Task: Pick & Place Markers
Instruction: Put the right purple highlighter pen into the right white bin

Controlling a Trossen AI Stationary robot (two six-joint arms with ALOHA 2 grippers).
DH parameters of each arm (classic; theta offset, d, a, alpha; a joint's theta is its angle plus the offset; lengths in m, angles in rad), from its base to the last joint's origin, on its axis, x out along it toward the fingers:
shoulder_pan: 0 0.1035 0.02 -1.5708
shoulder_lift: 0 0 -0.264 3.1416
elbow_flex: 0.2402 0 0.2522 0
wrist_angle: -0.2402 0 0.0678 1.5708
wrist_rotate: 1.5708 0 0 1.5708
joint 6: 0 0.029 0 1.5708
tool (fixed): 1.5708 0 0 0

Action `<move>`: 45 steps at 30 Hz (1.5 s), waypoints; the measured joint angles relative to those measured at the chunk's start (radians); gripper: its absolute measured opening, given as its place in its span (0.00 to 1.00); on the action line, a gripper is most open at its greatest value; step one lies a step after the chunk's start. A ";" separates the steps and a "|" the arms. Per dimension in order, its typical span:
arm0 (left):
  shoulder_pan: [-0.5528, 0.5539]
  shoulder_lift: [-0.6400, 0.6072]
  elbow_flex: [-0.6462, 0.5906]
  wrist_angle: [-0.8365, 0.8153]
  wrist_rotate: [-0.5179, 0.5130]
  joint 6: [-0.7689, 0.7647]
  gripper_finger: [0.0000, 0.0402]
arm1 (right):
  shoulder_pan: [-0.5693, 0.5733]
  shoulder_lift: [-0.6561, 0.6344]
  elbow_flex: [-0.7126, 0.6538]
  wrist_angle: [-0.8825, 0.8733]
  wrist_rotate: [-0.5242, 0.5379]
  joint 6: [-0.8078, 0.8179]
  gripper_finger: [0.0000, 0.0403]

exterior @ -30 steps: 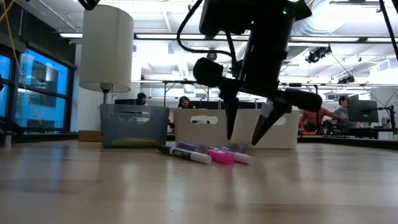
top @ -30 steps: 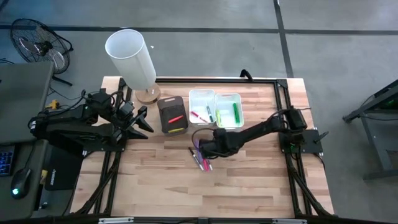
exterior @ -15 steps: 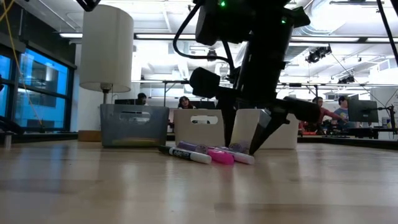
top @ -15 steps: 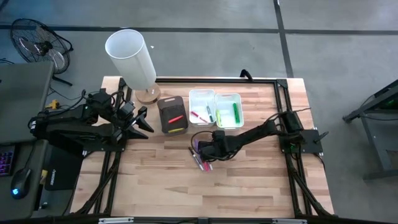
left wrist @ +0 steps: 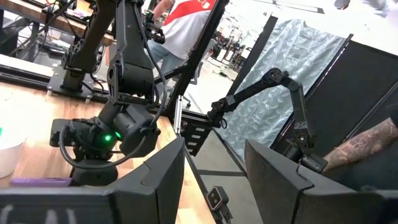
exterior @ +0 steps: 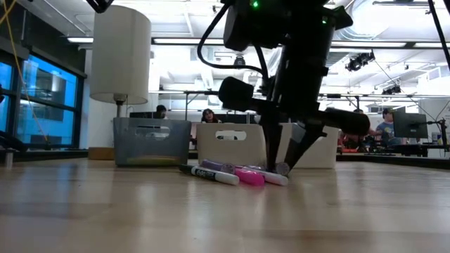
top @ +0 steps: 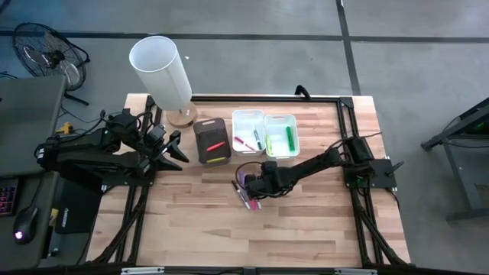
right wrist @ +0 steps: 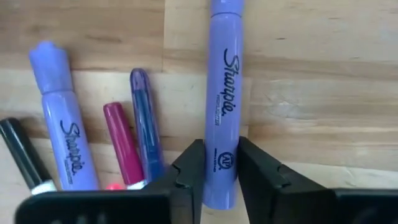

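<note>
Several markers (top: 248, 192) lie side by side on the wooden table near its middle. My right gripper (top: 254, 183) stands over them, fingers down, shut on a purple marker (right wrist: 224, 93) that lies flat on the wood. Beside it lie another purple marker (right wrist: 62, 137), a magenta one (right wrist: 121, 143), a violet one (right wrist: 144, 118) and a black one (right wrist: 22, 152). The low view shows the right gripper (exterior: 281, 165) down at the table behind a pink marker (exterior: 249, 176). My left gripper (top: 177, 149) waits open at the table's left. My right gripper pinches the purple marker's two long sides (right wrist: 221, 163) between its two fingers, near the marker's end away from the cap. The fingers (right wrist: 191, 168) come from above, pointing down, and lie across the marker. The marker lies flat on the table.
At the back stand a dark bin (top: 210, 141) with a red and a yellow marker and two white bins (top: 247, 131) (top: 280, 135) with more markers. A white lamp (top: 160, 72) stands at the far left. Bare wood lies toward the near edge.
My right gripper has come down to the table over the markers, shifting slightly toward the near edge, and its fingers have shut from a wide gap onto the purple marker. The markers lie where they were.
</note>
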 joint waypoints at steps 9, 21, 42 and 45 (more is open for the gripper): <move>0.000 0.000 0.000 0.000 0.000 0.001 0.41 | 0.036 -0.022 0.000 -0.036 -0.068 -0.026 0.18; 0.000 0.000 0.000 0.000 0.000 0.002 0.41 | 0.085 -0.100 -0.006 -0.153 -0.104 -0.031 0.16; 0.000 0.171 0.000 0.034 -0.089 -0.011 0.41 | 0.154 -0.119 0.208 -0.315 0.083 -0.224 0.17; 0.000 0.235 0.000 0.056 -0.091 -0.012 0.41 | 0.154 -0.120 0.282 -0.405 0.165 -0.263 0.17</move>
